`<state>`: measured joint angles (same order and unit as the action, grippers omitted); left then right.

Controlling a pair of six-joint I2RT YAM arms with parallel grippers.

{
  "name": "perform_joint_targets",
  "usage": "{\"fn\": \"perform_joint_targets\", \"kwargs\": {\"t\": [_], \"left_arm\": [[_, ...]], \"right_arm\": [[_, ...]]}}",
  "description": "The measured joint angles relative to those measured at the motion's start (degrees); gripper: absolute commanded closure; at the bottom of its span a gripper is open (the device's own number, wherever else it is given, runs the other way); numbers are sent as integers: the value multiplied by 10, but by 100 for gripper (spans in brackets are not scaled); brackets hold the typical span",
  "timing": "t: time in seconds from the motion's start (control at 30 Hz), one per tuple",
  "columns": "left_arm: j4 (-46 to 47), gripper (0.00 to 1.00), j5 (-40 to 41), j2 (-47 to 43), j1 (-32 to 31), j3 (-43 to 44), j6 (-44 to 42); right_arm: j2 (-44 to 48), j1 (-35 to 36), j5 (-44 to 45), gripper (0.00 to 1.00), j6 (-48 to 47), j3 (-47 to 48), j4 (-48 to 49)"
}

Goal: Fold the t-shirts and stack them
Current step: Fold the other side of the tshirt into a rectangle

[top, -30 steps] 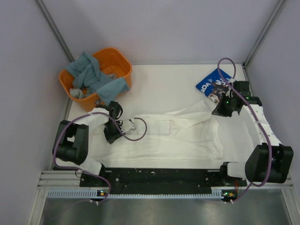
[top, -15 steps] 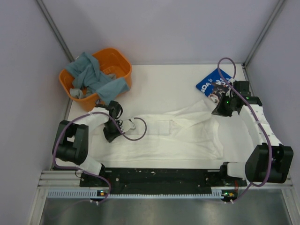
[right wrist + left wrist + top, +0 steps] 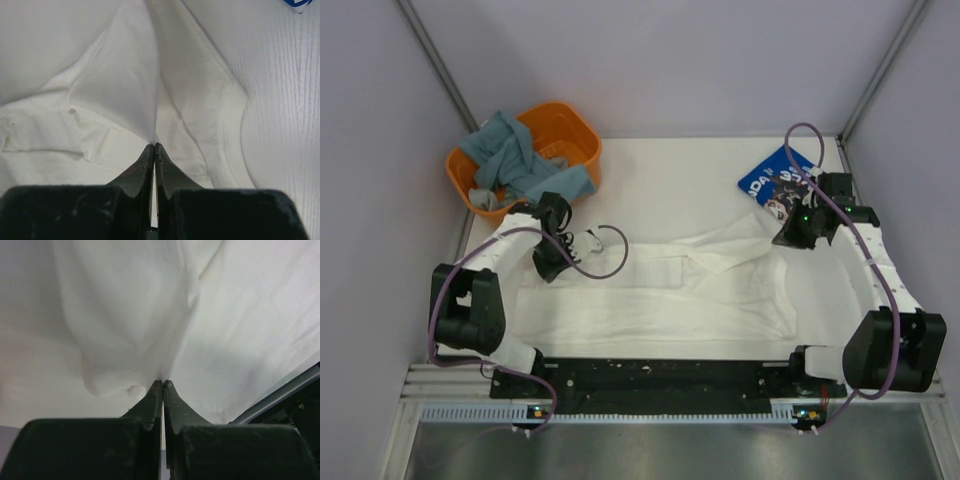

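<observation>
1. White t-shirt (image 3: pixel 660 300): spread across the near table, partly folded.
2. Blue t-shirt (image 3: pixel 765 180): far right corner, folded.
3. Left gripper (image 3: pixel 162 382), right gripper (image 3: pixel 154 146): each pinched tight on a raised peak of white cloth (one per end).
4. Step, as judged: mid-fold. The next move needs the left end carried while the right is held still.
5. Obscured: the right arm covers part of the blue t-shirt, and its lettering is only partly readable.

Even, soft overhead light, faint shadows, wrist views sharp on cloth, blurred near foreground

Fold of white shirt (image 3: pixel 125 85) pinched in right claw (image 3: pixel 154 146), tips pressed together; blue shirt (image 3: pixel 300 3) corner top right.
</observation>
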<state>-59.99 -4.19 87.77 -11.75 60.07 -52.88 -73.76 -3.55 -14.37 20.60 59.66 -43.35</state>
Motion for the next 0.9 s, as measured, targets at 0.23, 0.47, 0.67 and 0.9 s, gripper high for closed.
{"fn": "perform_joint_targets", "kwargs": {"t": [0.23,0.47,0.67,0.9], "left_arm": [[0,100,39,3,45,70,0],[22,100,77,3,83,99,-14],[26,100,85,2,108,99,-42],[25,100,70,-14,125,98,-95]], "right_arm": [[14,-4,1,100,0,1,-13],[39,-5,0,100,0,32,-49],[73,-5,-9,100,1,46,-78],[118,-5,-32,100,7,36,-108]]}}
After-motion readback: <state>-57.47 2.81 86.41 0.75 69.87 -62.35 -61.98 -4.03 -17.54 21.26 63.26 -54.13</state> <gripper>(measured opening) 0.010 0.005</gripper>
